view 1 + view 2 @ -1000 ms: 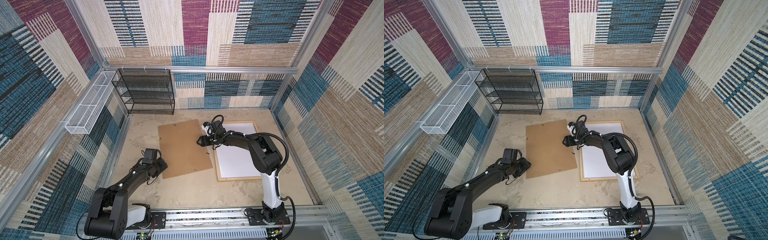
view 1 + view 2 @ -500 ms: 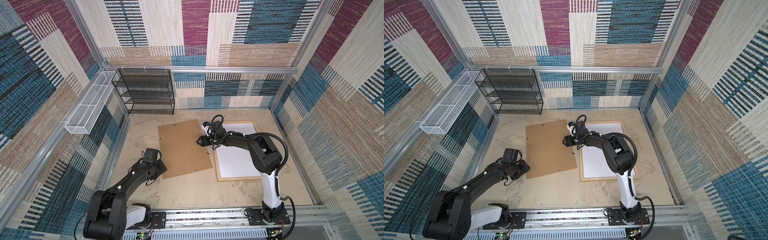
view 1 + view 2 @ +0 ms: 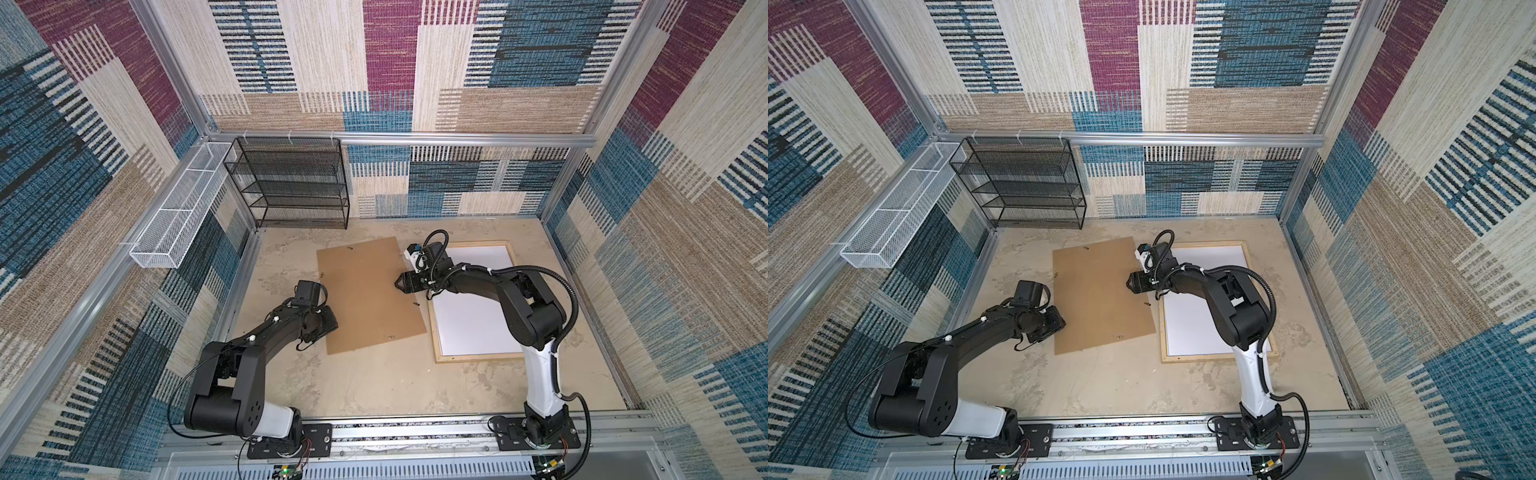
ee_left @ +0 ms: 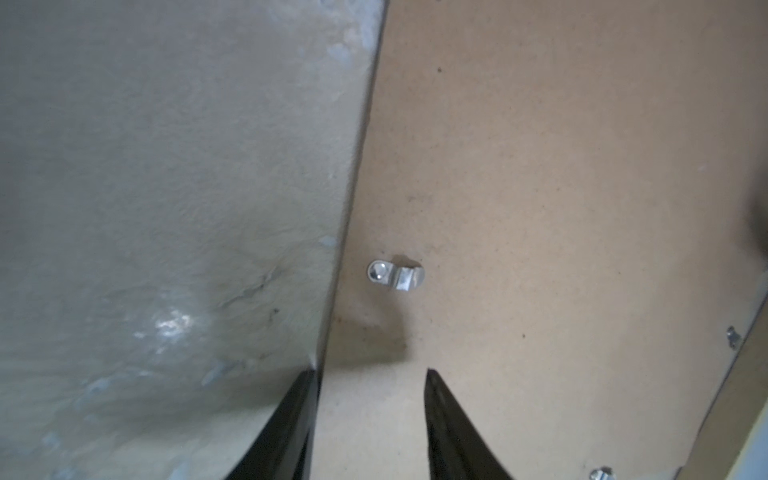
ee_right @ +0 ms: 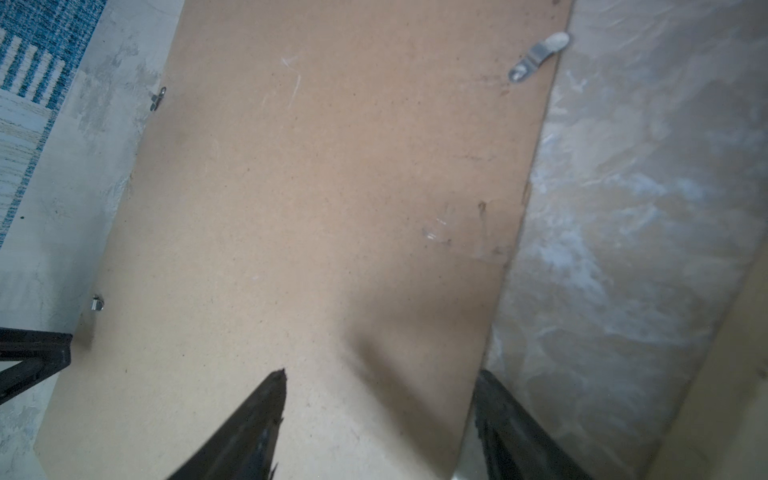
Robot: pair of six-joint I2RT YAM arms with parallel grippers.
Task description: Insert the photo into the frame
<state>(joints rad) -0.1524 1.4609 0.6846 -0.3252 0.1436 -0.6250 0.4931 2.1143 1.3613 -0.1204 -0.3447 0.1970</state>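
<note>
The pale wood frame point(image 3: 478, 358) point(image 3: 1217, 357) lies flat on the right of the table. A white sheet point(image 3: 478, 324) point(image 3: 1200, 328) fills it. I cannot tell whether that sheet is the photo's back, and no printed side shows. The brown backing board point(image 3: 370, 299) point(image 3: 1100, 299) point(image 4: 540, 166) point(image 5: 332, 187) lies left of the frame. My left gripper point(image 3: 332, 324) point(image 3: 1061, 322) point(image 4: 370, 370) is open at the board's left edge, with one finger along the edge and the other over the board. My right gripper point(image 3: 397, 284) point(image 3: 1129, 284) point(image 5: 380, 372) is open, low over the board's right edge.
A black mesh shelf point(image 3: 291, 183) stands at the back left. A white wire basket point(image 3: 178, 208) hangs on the left wall. Small metal clips point(image 4: 395, 276) point(image 5: 538, 56) sit along the board's edges. My right arm reaches over the frame's middle and far-left part.
My left gripper has edged slightly right and away from the front, onto the board's left edge. The right arm and frame have hardly moved, but the board has shifted slightly away from the front.
</note>
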